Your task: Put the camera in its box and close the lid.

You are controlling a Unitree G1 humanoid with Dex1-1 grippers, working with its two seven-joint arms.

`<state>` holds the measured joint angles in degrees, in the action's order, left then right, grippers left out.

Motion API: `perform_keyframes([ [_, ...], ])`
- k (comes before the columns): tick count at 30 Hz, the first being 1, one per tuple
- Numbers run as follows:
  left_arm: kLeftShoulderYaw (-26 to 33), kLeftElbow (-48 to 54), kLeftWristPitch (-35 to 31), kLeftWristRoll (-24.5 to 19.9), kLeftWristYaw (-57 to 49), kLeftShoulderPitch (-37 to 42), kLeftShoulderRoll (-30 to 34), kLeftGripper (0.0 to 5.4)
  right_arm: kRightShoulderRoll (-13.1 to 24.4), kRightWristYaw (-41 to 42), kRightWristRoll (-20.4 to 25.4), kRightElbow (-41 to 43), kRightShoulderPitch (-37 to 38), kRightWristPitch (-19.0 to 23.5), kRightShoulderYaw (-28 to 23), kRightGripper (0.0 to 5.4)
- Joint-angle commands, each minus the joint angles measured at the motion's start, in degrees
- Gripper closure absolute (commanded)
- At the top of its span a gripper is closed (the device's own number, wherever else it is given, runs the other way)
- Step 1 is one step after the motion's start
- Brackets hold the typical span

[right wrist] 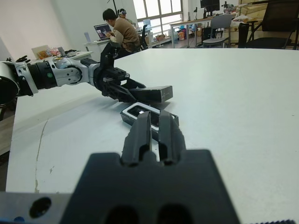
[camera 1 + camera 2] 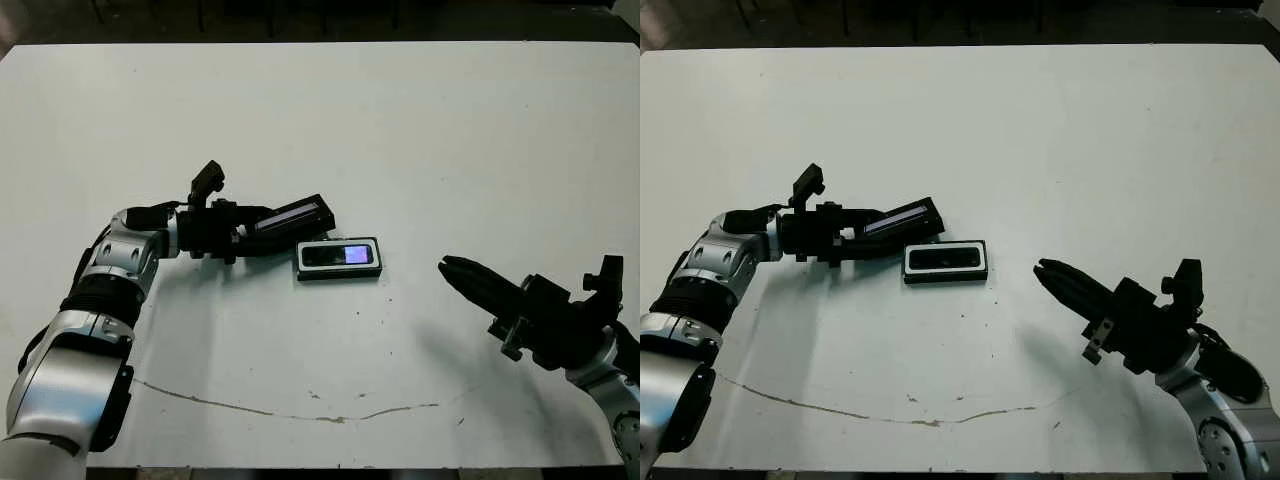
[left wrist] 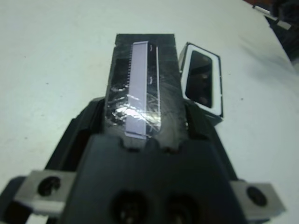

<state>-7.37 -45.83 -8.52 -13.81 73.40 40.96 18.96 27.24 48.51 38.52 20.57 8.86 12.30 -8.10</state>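
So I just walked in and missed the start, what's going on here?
The left gripper holds the lid just off the table, beside the box. The camera already lies inside the box, which is still uncovered. The right gripper hangs empty off to the box's right, its fingers together.

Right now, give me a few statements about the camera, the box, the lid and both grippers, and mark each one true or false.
1. The left gripper holds the lid. True.
2. The camera lies inside the box. True.
3. The lid is already on the box. False: it is beside the box, tilted, in the left gripper's grip.
4. The right gripper holds the camera. False: it is empty, shut, and apart from the box.
5. A person sits at a desk beyond the table. True, in the right wrist view.
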Motion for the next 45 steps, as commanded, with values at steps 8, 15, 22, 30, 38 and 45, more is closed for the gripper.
perform_keyframes([
  [8,8.5,-0.5,-1.9,-4.3,-7.4,-5.1,-1.8,2.58,-0.7,3.0,0.2,-3.2,-0.7,-0.6,0.5,5.40],
  [15,8.6,2.0,-3.2,-4.7,-5.5,-6.0,-1.2,2.58,-1.0,6.0,-1.7,-6.4,-1.6,-4.4,0.8,5.40],
  [22,3.9,4.9,-2.7,-2.1,-0.1,-6.6,-0.1,2.58,-0.7,4.9,-2.1,-4.9,-0.7,-4.0,0.7,5.40],
  [30,0.9,5.6,-3.1,-1.2,3.9,-6.9,0.4,2.58,-0.7,5.1,-2.7,-5.9,-1.0,-4.9,0.9,5.40],
  [38,-0.5,6.6,0.0,-0.5,7.6,-7.2,1.0,2.58,-1.0,5.5,-1.6,-6.2,-1.2,-4.3,1.0,5.40],
  [45,-1.8,5.8,-0.9,0.1,9.1,-7.1,1.4,2.58,-1.4,5.6,-1.8,-6.3,-1.3,-5.4,1.2,5.40],
])
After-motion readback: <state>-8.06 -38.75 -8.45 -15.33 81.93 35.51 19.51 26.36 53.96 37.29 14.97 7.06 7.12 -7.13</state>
